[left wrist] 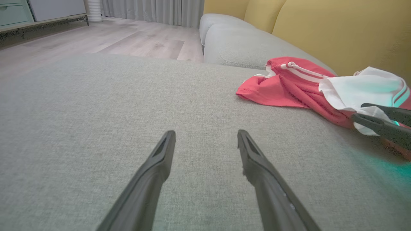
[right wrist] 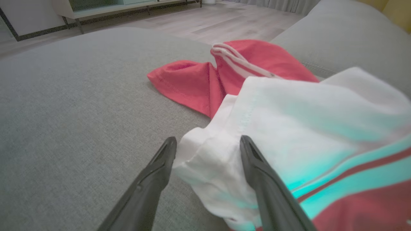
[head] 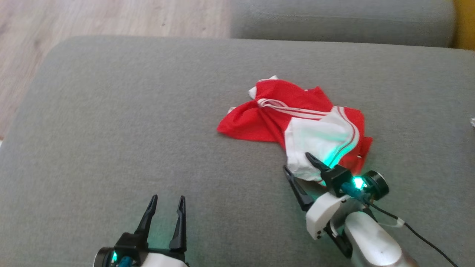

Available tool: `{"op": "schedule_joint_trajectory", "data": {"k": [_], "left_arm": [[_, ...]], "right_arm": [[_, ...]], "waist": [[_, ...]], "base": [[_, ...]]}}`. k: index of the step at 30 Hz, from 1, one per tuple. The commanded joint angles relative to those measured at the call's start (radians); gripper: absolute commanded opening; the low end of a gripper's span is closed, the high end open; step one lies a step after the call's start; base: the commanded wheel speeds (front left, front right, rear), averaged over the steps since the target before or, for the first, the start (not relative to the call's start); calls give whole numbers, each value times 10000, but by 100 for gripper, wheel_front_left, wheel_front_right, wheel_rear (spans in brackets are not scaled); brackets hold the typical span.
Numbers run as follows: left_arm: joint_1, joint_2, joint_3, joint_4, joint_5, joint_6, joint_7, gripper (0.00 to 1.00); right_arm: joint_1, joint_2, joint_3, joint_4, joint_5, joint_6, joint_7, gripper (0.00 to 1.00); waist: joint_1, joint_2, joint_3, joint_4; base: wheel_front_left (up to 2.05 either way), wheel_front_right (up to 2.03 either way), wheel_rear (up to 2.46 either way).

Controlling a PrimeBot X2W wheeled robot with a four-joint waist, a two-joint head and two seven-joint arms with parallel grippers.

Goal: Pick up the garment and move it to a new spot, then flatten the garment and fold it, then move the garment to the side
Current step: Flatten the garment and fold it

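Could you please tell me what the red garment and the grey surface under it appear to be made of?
The garment: soft, matte cloth, probably knit, since it crumples into limp folds. The grey cushion: coarse woven upholstery, matte, with a fine speckled weave visible in the wrist views.

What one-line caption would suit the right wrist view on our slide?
Open right gripper straddles a white fold of the crumpled red garment on a grey cushion.
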Motion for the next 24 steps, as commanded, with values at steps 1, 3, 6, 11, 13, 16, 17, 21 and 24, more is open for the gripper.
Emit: {"op": "schedule_joint_trajectory", "data": {"k": [1,3,6,11,13,16,17,21,24], "left_arm": [[-489,-20,206,-294,-48,47,-82,100],[-558,-21,149,-323,-83,74,-82,100],[-627,-21,117,-392,-101,115,-82,100],[-657,-21,98,-479,-88,152,-82,100],[-689,-21,69,-462,-86,148,-82,100],[-781,-21,14,-464,-74,119,-82,100],[-810,-21,-5,-481,-74,120,-82,100],[-867,-22,-56,-522,-46,93,-82,100],[-856,-22,-79,-494,-48,56,-82,100]], "right_arm": [[-272,51,-17,-81,-135,-7,-46,100],[-298,51,-189,59,-183,-7,-103,100],[-270,51,-273,113,-112,-7,-243,77],[-255,51,-223,131,145,-7,-400,0],[-273,51,-205,154,264,-7,-435,0],[-347,51,-146,-104,549,-7,-506,0],[-382,51,-104,-313,706,-7,-526,0],[-778,51,-7,-2014,1266,-7,-548,0],[-1198,51,-68,-2786,1326,-7,-549,0]], "waist": [[-1,0,242,294],[-1,0,336,382],[-1,0,418,408],[-1,0,448,254],[-1,0,447,185],[-1,0,453,125],[-1,0,448,116],[-1,0,366,133],[-1,0,296,202]], "base": [[0,0,0],[0,0,0],[0,0,0],[0,0,0],[0,0,0],[0,0,0],[0,0,0],[0,0,0],[0,0,0]]}}
